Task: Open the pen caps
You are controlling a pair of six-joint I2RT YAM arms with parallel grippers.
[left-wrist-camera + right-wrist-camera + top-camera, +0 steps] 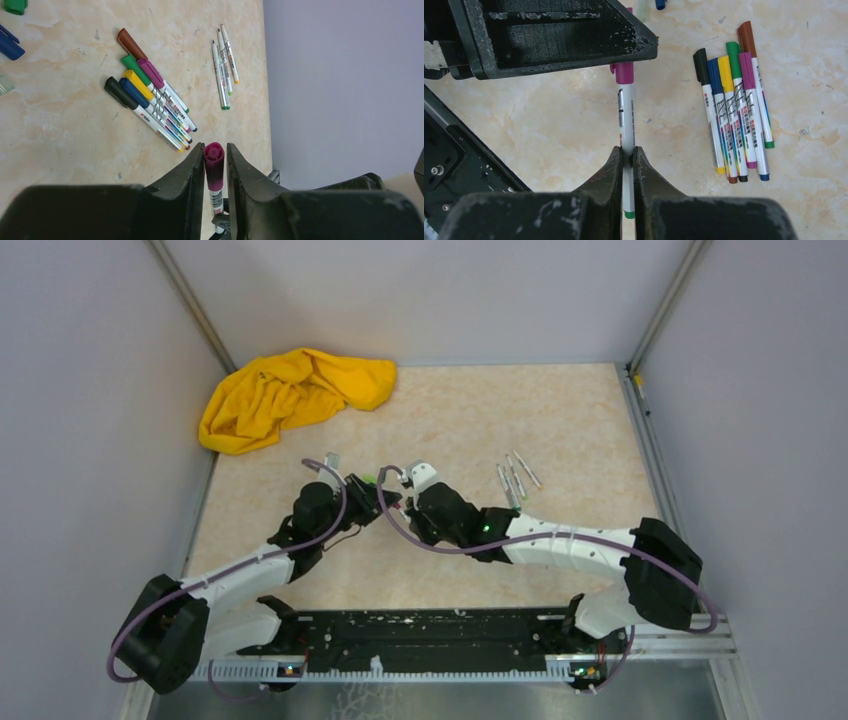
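Observation:
My left gripper (214, 149) and right gripper (627, 151) meet over the middle of the table, with one pen between them a little above it. The left gripper (375, 498) is closing on the pen's purple cap (214, 167). The right gripper (405, 503) is shut on its white barrel (626, 117). The purple cap (624, 73) still sits on the barrel. Several capped pens (736, 100) lie side by side on the table, also seen in the left wrist view (150, 95). Three uncapped pens (225, 65) lie further right (515, 478).
A crumpled yellow cloth (295, 395) lies at the back left. Loose caps lie near the grippers: a green one (15, 6), a blue one (9, 45) and a pale one (4, 85). Grey walls close in the table on three sides.

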